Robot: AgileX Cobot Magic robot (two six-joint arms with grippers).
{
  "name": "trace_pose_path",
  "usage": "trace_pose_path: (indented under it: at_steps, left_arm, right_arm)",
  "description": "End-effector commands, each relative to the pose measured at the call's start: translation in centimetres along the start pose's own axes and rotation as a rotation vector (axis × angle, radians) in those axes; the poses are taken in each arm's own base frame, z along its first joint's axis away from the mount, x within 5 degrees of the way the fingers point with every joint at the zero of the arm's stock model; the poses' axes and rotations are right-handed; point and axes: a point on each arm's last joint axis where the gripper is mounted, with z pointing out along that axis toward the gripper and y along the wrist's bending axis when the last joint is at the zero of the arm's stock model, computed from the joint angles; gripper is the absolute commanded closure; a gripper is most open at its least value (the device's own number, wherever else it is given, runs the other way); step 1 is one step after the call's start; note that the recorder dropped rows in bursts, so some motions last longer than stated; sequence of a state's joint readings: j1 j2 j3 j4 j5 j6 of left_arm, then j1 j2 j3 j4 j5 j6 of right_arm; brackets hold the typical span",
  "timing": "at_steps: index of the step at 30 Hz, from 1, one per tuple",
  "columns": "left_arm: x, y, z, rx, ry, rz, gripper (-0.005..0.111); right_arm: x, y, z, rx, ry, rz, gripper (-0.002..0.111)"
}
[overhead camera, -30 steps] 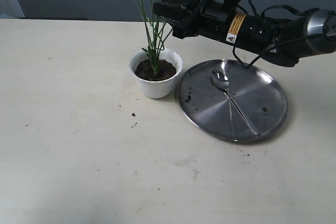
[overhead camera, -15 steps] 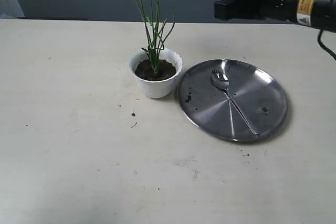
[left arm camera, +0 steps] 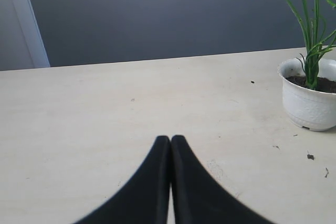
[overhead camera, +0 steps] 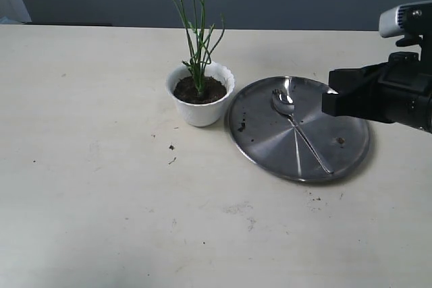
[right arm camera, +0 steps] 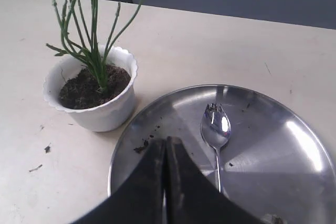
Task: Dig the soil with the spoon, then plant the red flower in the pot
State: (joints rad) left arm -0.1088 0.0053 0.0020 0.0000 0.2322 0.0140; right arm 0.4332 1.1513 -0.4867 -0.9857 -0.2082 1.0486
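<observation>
The red flower (overhead camera: 198, 38) stands upright with its stems in the dark soil (overhead camera: 200, 90) of the white scalloped pot (overhead camera: 200, 109); only green stems (right arm camera: 93, 30) show in the right wrist view, above the pot (right arm camera: 100, 111) and soil (right arm camera: 86, 88). The silver spoon (overhead camera: 297, 128) lies on the steel plate, bowl toward the pot; the spoon (right arm camera: 216, 129) lies well below my right gripper (right arm camera: 166, 142), which is shut and empty over the plate. My right gripper (overhead camera: 329, 102) hovers at the plate's right side. My left gripper (left arm camera: 170, 140) is shut and empty, well away from the pot (left arm camera: 310, 103).
The round steel plate (overhead camera: 347, 150) carries soil crumbs and touches the pot's right side; its rim (right arm camera: 118, 150) shows in the right wrist view. Soil specks (overhead camera: 171, 148) dot the table in front of the pot. A dark wall runs behind the table.
The right arm has drawn back from the flower stems and swung right to the plate's right side. Flower, pot and spoon have not moved.
</observation>
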Motion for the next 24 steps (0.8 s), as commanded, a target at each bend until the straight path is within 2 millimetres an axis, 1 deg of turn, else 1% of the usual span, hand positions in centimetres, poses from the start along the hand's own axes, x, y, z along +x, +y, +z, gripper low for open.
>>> trace_pose_path:
  at_steps: [1, 4, 10, 12, 14, 16, 18, 20, 22, 24]
  left_arm:
    - [-0.1, 0.0, -0.1, 0.003, -0.007, -0.003, 0.106]
    - [-0.1, 0.0, -0.1, 0.003, -0.007, -0.003, 0.106]
    - [-0.1, 0.0, -0.1, 0.003, -0.007, -0.003, 0.106]
    - [-0.1, 0.0, -0.1, 0.003, -0.007, -0.003, 0.106]
    - [-0.1, 0.0, -0.1, 0.003, -0.007, -0.003, 0.106]
    - [-0.1, 0.0, -0.1, 0.003, -0.007, -0.003, 0.106]
    - [-0.1, 0.0, -0.1, 0.003, -0.007, -0.003, 0.106]
    - [-0.1, 0.0, -0.1, 0.003, -0.007, -0.003, 0.106]
    - [-0.1, 0.0, -0.1, 0.003, -0.007, -0.003, 0.106]
    - [-0.1, 0.0, -0.1, 0.003, -0.007, -0.003, 0.106]
  right_arm:
    - [0.0, 0.1, -0.2, -0.005, -0.009, 0.003, 0.109]
    - [-0.4, 0.2, -0.7, -0.005, -0.035, -0.002, 0.109]
    - [-2.5, 0.8, -4.6, 0.000, -0.202, -0.031, 0.109]
    - [-2.8, 0.7, -5.9, 0.042, -0.235, -0.035, 0.109]
    - [-2.9, 0.1, -7.4, 0.128, -0.253, -0.030, 0.109]
    - [-2.9, -0.4, -9.3, 0.209, -0.287, 0.024, 0.109]
    - [-2.5, -1.1, -11.3, 0.276, -0.338, 0.143, 0.109]
    - [-1.6, -1.7, -13.4, 0.350, -0.388, 0.272, 0.109]
    - [-0.3, -2.2, -15.1, 0.442, -0.405, 0.306, 0.109]
    - [1.2, -2.4, -16.1, 0.504, -0.394, 0.304, 0.109]
